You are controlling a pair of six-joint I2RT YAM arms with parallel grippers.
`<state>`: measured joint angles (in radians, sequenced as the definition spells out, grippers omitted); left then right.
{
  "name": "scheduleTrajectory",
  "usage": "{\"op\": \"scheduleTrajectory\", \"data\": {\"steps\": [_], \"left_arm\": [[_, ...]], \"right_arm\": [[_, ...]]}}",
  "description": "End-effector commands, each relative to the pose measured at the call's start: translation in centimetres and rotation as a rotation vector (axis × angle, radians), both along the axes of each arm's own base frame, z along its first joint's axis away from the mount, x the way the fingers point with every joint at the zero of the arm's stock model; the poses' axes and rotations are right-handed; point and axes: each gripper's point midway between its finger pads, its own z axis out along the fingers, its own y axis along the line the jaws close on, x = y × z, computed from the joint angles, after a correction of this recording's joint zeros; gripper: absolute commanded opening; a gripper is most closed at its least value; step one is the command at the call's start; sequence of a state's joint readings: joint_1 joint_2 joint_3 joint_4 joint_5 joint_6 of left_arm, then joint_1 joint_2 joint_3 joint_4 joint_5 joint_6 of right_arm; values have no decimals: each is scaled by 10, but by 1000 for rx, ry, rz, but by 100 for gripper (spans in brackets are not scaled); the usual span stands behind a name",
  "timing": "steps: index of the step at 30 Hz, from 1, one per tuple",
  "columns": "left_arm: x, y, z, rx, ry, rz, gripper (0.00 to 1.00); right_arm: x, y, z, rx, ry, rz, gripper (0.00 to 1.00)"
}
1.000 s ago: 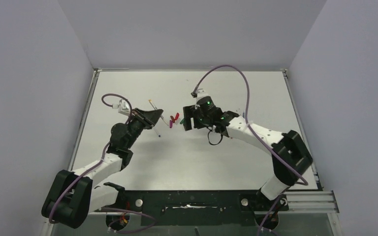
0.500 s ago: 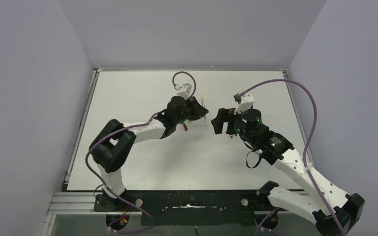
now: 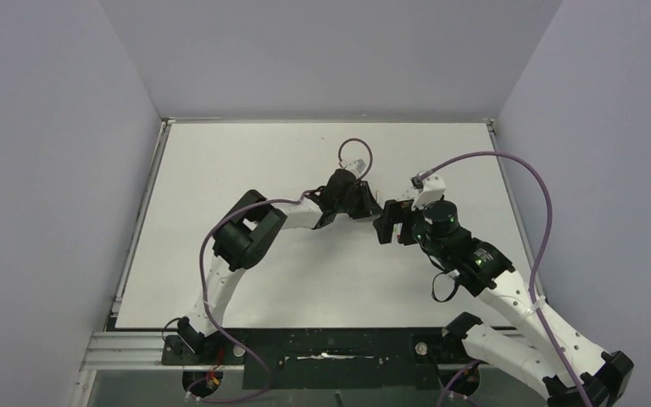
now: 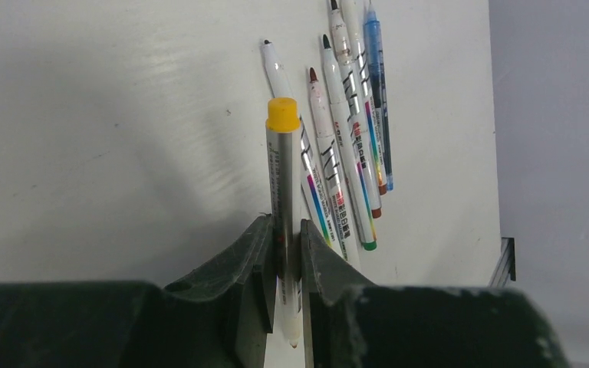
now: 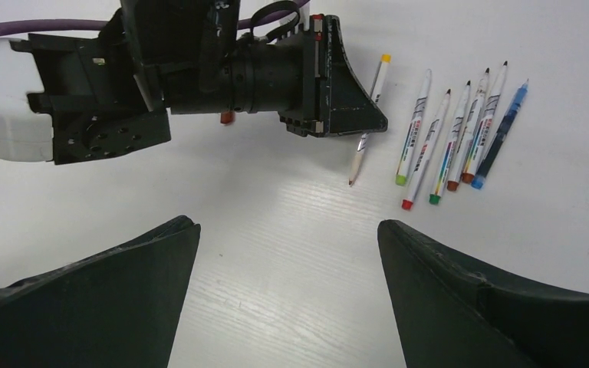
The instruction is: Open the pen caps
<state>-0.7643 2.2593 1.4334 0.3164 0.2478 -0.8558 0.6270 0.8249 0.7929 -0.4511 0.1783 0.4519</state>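
The left end effector [image 4: 284,238] clamps a pen [image 4: 284,192] by its barrel, its cap already off. The right end effector [image 5: 287,230], jaws wide apart and empty, faces it. Just beside, a row of uncapped pens [image 5: 414,127] lies on the table [image 5: 276,192], suggesting the job is nearly finished.

A white table [image 3: 220,170] sits enclosed by plain pale lavender walls [image 3: 51,127].

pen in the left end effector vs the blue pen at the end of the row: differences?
Held pen is clamped in the left end effector; blue pen lies loose on the table. Held pen's barrel is whitish with a yellow end; blue pen's barrel is blue. Both are slim markers, roughly parallel.
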Motion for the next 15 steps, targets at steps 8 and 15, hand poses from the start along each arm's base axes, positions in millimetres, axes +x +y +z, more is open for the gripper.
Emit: {"op": "scheduleTrajectory", "data": {"steps": [8, 15], "left_arm": [[7, -15, 15, -63, -1, -22, 56], [6, -3, 26, -49, -20, -14, 74]], "right_arm": [[3, 4, 0, 20, -13, 20, 91], [6, 7, 2, 22, -12, 27, 91]]}}
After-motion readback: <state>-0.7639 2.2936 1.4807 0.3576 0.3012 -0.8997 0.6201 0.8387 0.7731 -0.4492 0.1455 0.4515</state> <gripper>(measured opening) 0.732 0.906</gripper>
